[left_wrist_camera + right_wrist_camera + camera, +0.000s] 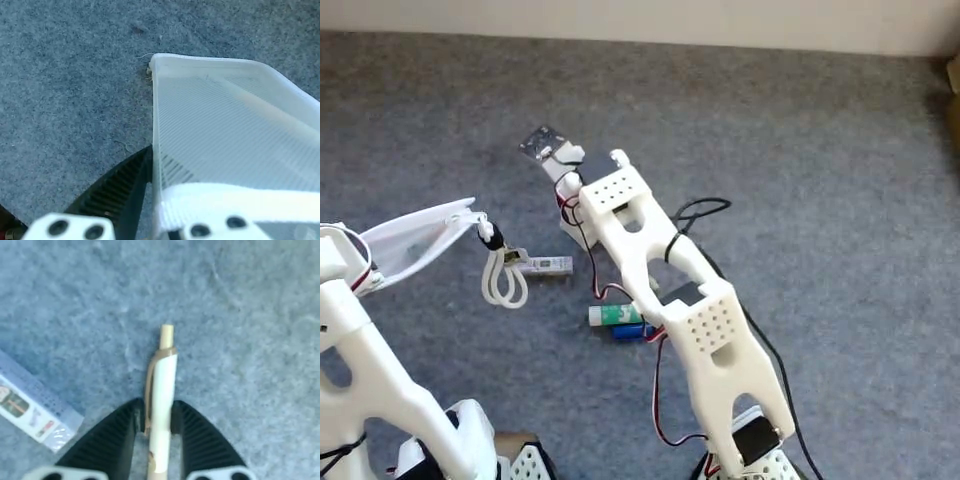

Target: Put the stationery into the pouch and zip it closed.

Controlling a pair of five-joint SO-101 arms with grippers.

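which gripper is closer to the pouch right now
Left. The left gripper has its jaws clamped on the pouch at one edge. The right gripper is apart from it, out past its zipper-pull end, jaws shut on a pen.

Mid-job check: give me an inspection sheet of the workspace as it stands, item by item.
Surface: grey carpet, nothing spilled.
Job's things: mesh pouch held up at the left arm, white cord loop at its end; pen gripped; glue stick, blue item and printed packet lie loose.
Clutter: nothing seen.
Grippers: left gripper shut on the pouch; right gripper shut on the pen.
Cables: black cable and red wire along the right arm.
Surroundings: pale wall at the far edge.
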